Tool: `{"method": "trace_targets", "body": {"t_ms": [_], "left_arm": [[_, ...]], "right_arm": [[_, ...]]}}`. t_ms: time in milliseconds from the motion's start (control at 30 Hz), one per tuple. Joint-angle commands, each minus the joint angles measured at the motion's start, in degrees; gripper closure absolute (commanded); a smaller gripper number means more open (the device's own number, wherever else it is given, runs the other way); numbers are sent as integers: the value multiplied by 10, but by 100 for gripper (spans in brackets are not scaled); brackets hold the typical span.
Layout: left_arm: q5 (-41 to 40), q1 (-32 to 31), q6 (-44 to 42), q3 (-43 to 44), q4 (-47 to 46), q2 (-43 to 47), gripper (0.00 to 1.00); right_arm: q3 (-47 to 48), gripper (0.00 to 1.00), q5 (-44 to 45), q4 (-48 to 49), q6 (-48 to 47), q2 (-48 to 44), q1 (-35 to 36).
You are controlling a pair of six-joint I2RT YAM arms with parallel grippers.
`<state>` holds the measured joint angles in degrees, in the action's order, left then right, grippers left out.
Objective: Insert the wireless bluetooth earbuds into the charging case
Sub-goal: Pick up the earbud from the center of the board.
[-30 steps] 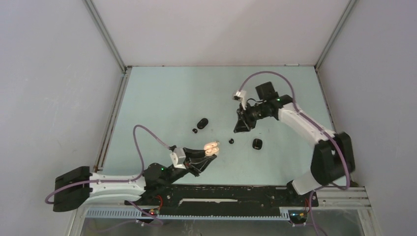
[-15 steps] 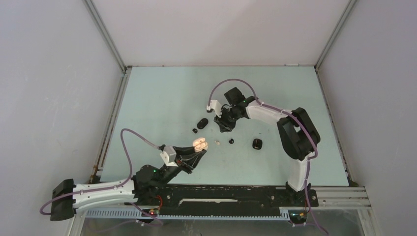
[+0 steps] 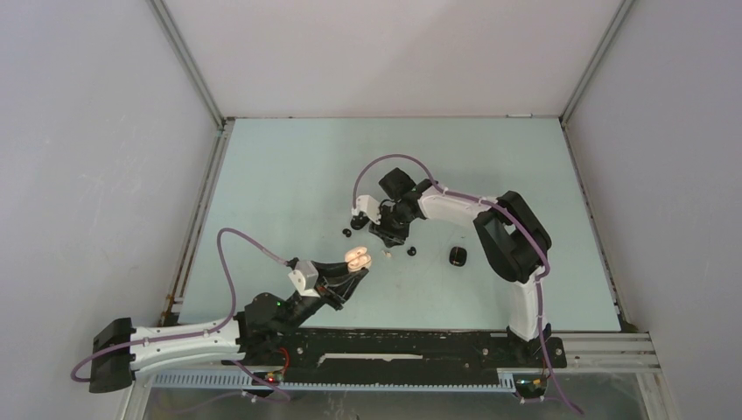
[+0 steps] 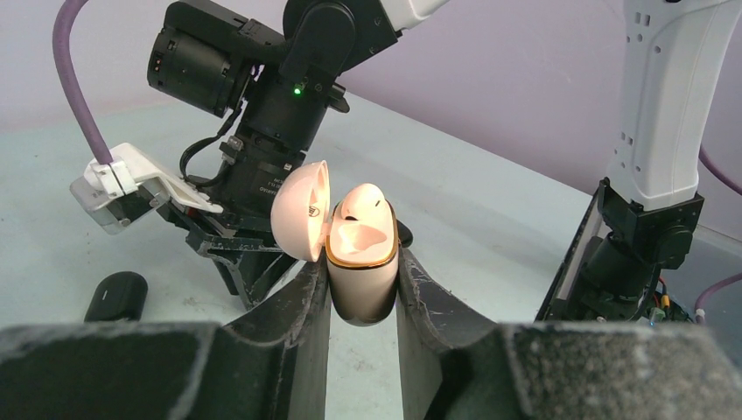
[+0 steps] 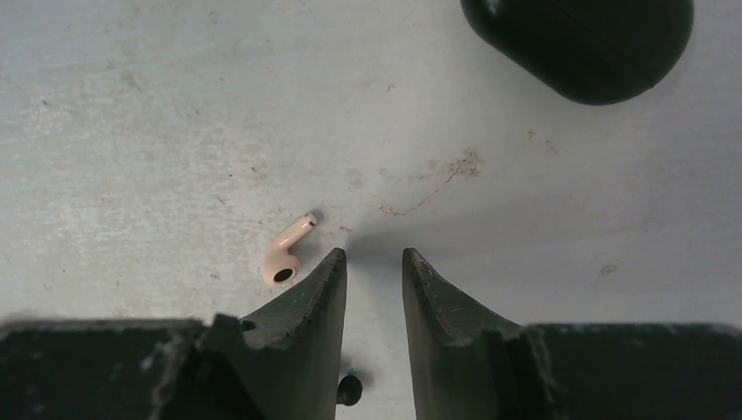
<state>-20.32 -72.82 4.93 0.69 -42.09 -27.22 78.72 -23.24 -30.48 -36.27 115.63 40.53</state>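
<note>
A cream charging case [image 4: 359, 254] is held roughly upright at the centre of the left wrist view by the left gripper [image 4: 360, 278], whose jaws are pressed against its two sides. Its lid [image 4: 297, 210] is swung open towards the left of the frame, and a seated earbud [image 4: 360, 203] is seen in one well. The other well appears vacant, and it is in plain view. In the right wrist view the right gripper [image 5: 374, 255] is poised low over the table [image 5: 131, 114], its jaws parted only narrowly and nothing caught between them. A loose pale earbud [image 5: 286, 254] lies in the lower middle of that frame, just outside the fingertip on the left, beside the jaws rather than between them. If the jaws were brought together here, nothing would be taken. If they were lowered, that finger could be set on the stem and the bud flicked away. A black bud [image 5: 348, 389] at the bottom edge could also be knocked, and a black case [image 5: 582, 44] sits at the upper right. A small dark emblem is printed inside the lid but cannot be read, and no other writing is visible.
</note>
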Motion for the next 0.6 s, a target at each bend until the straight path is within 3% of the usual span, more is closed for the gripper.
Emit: {"method": "trace_targets", "body": {"t_ms": [0, 567], "left_arm": [[10, 2, -11, -2, -14, 1, 100], [31, 2, -11, 9, -18, -16, 100]], "right_arm": [[17, 68, -1, -42, -19, 3, 7], [-52, 69, -18, -51, 19, -56, 68]]}}
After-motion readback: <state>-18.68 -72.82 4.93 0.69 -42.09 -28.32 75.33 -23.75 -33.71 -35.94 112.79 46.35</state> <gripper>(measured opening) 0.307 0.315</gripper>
